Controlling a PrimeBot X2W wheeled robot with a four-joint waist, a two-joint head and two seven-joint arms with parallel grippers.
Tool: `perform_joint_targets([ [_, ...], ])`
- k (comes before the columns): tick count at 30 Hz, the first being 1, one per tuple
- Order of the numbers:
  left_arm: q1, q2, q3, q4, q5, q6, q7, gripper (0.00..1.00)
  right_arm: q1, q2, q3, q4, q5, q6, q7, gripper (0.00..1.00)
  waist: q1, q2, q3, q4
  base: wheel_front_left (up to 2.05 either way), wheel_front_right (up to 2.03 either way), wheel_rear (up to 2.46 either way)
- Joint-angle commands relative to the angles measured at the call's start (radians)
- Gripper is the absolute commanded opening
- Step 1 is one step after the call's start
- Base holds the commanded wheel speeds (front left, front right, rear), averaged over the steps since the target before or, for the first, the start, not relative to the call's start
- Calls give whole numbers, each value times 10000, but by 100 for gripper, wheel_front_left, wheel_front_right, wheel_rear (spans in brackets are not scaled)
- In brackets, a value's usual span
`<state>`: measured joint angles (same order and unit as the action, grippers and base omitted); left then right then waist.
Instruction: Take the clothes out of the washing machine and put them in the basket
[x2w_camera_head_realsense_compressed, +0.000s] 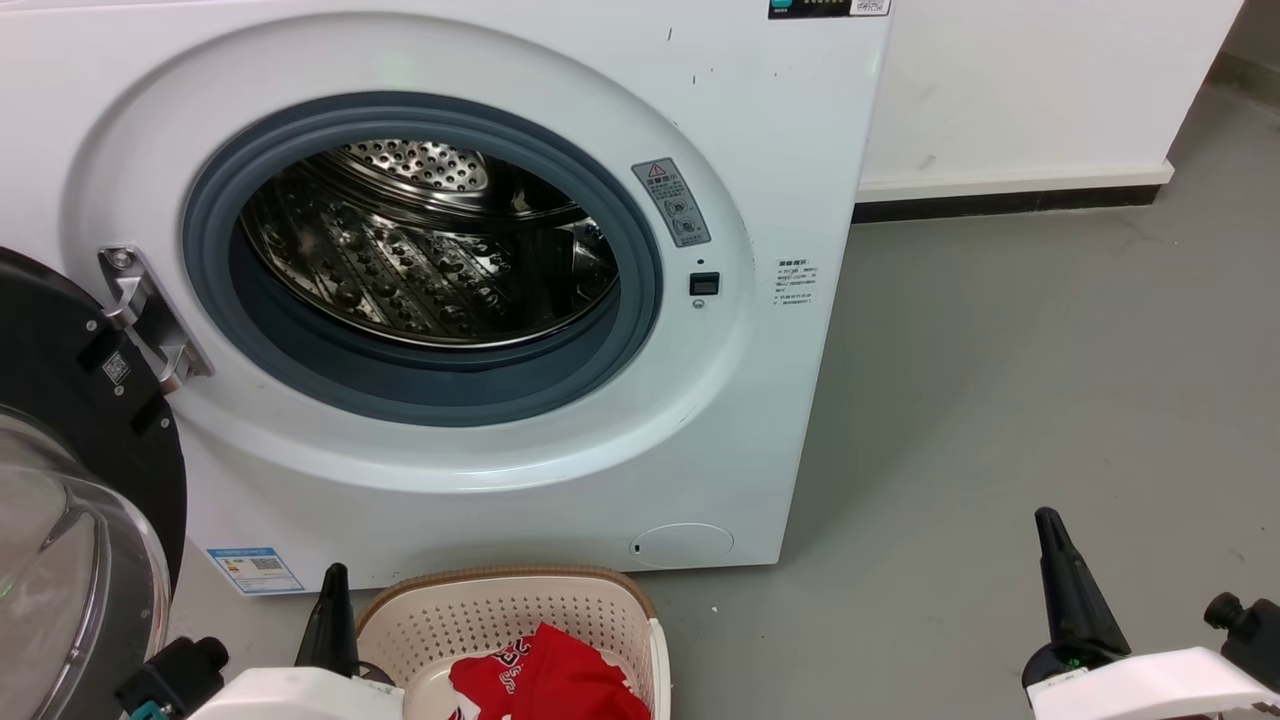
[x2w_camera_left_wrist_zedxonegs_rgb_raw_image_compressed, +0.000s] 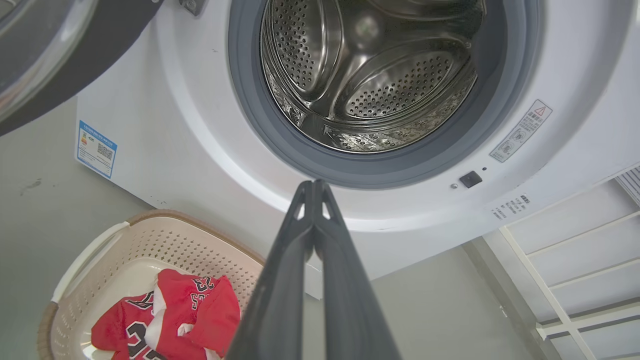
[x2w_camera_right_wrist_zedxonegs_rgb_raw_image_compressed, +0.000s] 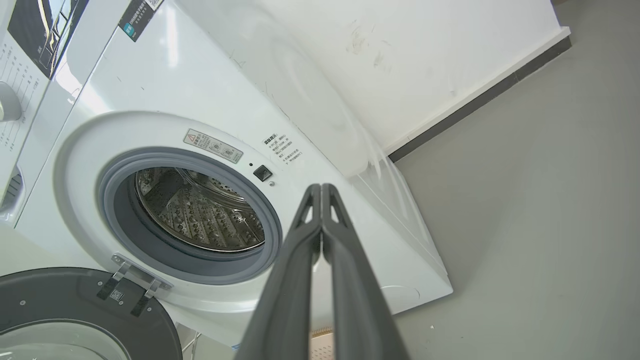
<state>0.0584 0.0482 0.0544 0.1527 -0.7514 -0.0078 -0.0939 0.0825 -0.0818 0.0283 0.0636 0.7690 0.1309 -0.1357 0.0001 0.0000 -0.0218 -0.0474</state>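
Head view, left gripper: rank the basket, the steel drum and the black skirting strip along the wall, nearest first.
1. basket: on the floor, right beside the left gripper.
2. steel drum: ahead and higher, inside the washing machine.
3. skirting strip: far right, at the wall past the machine's side.
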Motion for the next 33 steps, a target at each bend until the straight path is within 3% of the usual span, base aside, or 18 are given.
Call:
perform_joint_targets([
  [1, -266, 21, 61, -56, -328, -64, 77, 0, -291, -80, -38, -35, 354, 0, 55, 0, -1, 0, 4, 7, 0, 0, 0],
  [13, -598, 23, 183, 158, -2173, -331, 530, 0, -659, -114, -188, 366, 2295, 0, 480, 0, -1, 0, 44, 84, 0, 0, 0],
  [33, -1004, 26, 336, 426, -4414, -658, 1076, 0, -1127, -119, -419, 857, 4598, -1, 1017, 0, -1, 0, 102, 194, 0, 0, 0],
])
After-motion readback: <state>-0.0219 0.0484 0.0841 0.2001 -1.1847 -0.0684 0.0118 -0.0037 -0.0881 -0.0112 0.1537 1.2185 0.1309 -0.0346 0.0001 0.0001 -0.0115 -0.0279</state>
